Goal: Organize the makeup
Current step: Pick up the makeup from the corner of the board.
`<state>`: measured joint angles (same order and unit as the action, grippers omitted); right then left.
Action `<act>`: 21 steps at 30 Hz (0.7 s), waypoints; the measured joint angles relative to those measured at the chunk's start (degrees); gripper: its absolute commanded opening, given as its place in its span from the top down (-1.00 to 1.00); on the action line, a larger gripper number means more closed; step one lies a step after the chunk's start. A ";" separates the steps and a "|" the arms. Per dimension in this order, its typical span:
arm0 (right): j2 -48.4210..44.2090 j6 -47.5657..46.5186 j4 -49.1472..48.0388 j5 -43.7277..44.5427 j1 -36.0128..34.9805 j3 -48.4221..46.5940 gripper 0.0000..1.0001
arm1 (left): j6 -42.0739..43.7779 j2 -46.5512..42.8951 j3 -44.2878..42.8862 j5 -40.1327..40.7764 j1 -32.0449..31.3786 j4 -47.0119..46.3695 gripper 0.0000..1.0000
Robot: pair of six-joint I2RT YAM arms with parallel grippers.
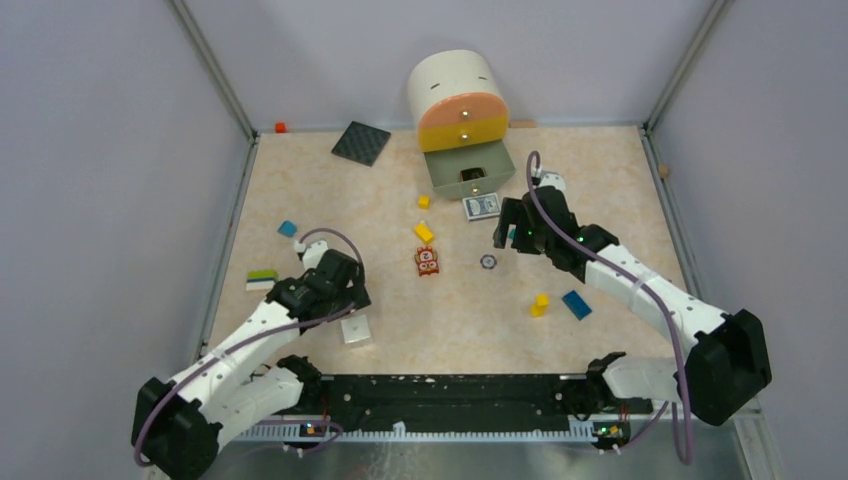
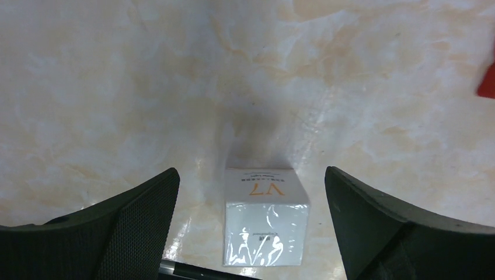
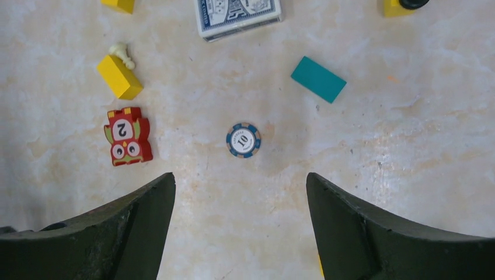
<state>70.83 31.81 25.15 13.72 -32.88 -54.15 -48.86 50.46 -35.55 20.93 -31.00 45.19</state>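
- left gripper (image 2: 250,175) is hanging spread wide, holding nothing
- white cosmetics box (image 2: 265,224) is sitting on the table (image 2: 117,87) between its fingers, back toward the wrist, slightly right of centre
- right gripper (image 3: 240,178) is gaping empty over a poker chip (image 3: 243,140), well apart from the box, so the left arm is nearer

**A:** What is the small white carton (image 2: 265,216) made of?

**B:** Card, by the look, sealed in clear glossy film that catches the light. The beige marbled tabletop (image 2: 117,87) under it is smooth, with a soft sheen.

**A:** And the left claw (image 2: 251,171) either side of the carton?

**B:** Matt black plastic. Its fingers (image 2: 137,224) have a fine mesh-like grain.

**A:** Farther from the carton?

**B:** The round blue-and-white chip (image 3: 243,140) looks like smooth plastic. The yellow block (image 3: 119,76) and teal block (image 3: 318,79) are smooth and matt. The blue-backed deck of cards (image 3: 238,14) is printed card. The black square slab (image 1: 361,142) has a matt, criss-cross textured face.
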 measured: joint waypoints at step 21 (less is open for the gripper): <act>-0.09 1.05 -0.39 -6.21 -0.13 1.25 -0.61 | -7.10 8.09 6.03 -1.25 -8.98 -1.20 -0.37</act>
<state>70.74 32.86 24.75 7.51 -33.01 -52.90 -55.96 58.54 -29.52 19.68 -39.99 43.99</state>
